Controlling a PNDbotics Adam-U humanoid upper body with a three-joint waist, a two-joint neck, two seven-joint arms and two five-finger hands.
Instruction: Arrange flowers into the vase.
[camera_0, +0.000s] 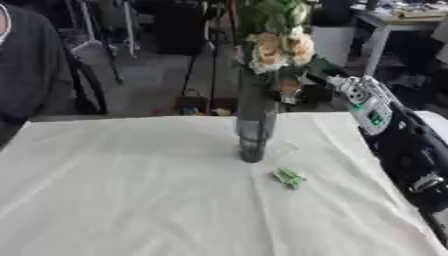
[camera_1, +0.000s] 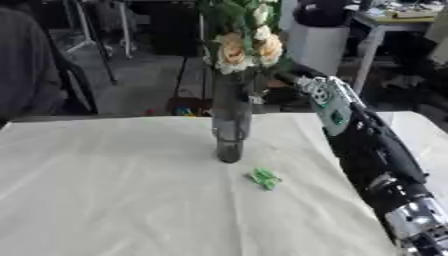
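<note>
The counter, under a pale creased cloth, lies nearest. The right arm, black with silver joints, runs along its right side from the lower corner up toward the vase. A small green scrap rests on the cloth, just right of and nearer than the vase's foot. The tall dark vase stands upright past the middle of the counter, holding cream flowers with green leaves above its mouth. The right hand reaches in just beside the vase's top under the blooms; whether its fingers are apart or together cannot be told.
</note>
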